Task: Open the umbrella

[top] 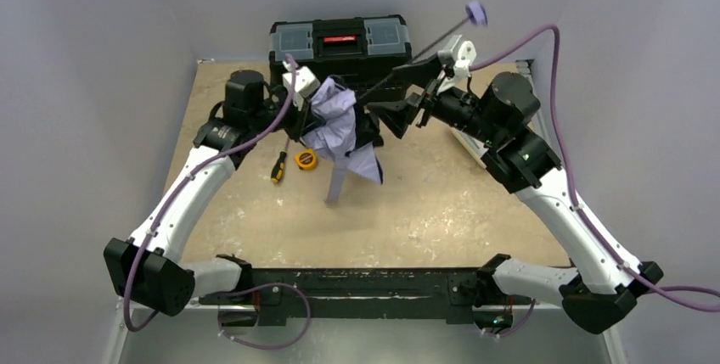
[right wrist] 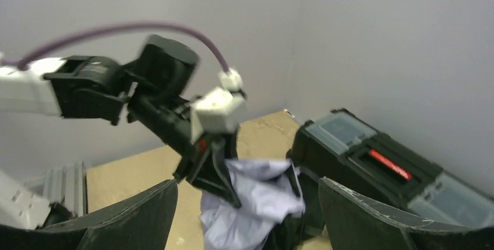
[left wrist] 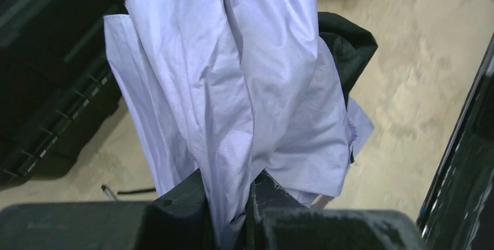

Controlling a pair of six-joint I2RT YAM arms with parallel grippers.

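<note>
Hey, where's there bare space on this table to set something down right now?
The widest bare patch is the near middle of the table, bordered by the umbrella beyond and the black rail in front. Crowded: the far strip, with the toolbox, the held umbrella, the screwdriver and the yellow tape measure close together.

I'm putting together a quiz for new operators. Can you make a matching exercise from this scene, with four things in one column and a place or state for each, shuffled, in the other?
Things:
1. left tool
2. right tool
3. toolbox
4. tape measure

Places or states:
A. at the table's far edge
B. jaws wide apart
C. beside the screwdriver
D. shut on the umbrella

Pairs: 1-D, 2-B, 3-A, 4-C.
</note>
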